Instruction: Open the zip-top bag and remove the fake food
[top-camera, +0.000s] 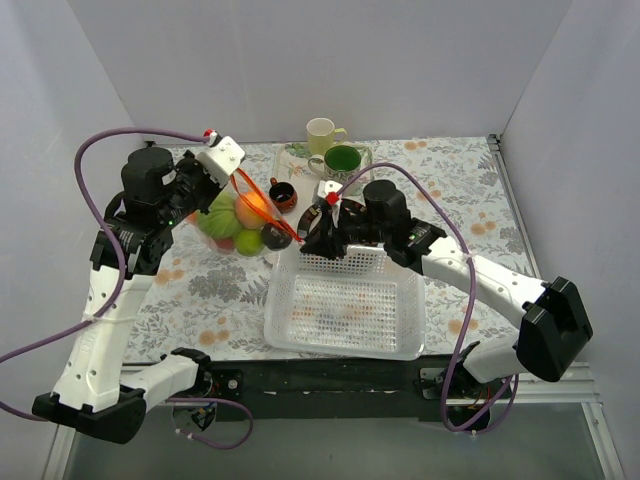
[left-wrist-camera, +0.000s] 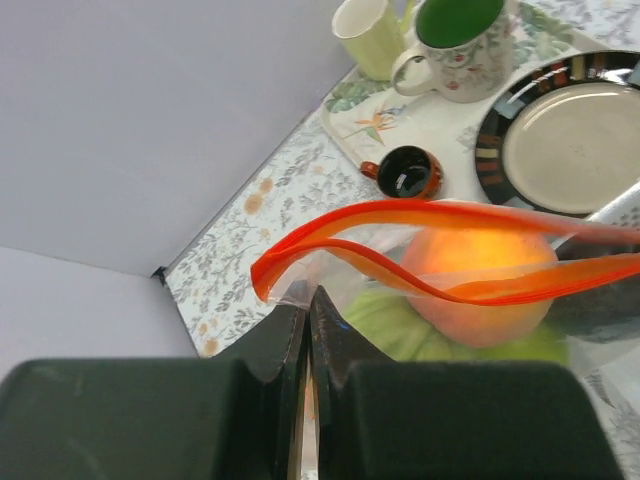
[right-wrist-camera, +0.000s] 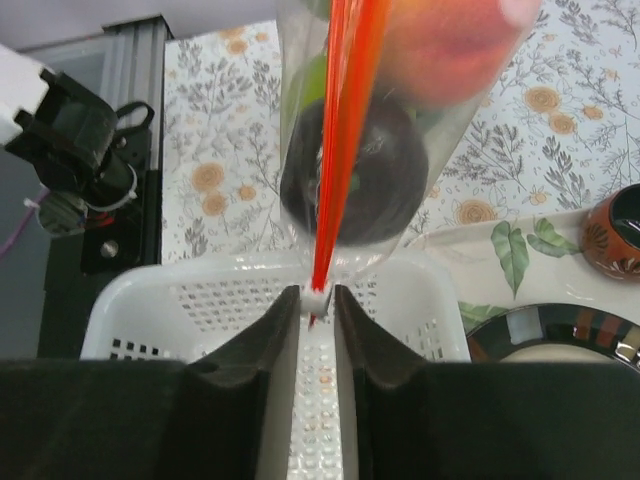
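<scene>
While zip-top bag (top-camera: 243, 218) gapes | left gripper (left-wrist-camera: 308, 302) clamps its edge | right gripper (right-wrist-camera: 318, 300) clamps its strip

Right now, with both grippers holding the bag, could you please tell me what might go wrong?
1. The left gripper pinches only a thin corner of the zip-top bag, below its parted zip strip; loaded with fake food, it may slip out.
2. The right gripper holds just the zip's end, which could pull free.
3. The bag hangs mostly beside the white basket, so fruit could spill onto the table.
</scene>
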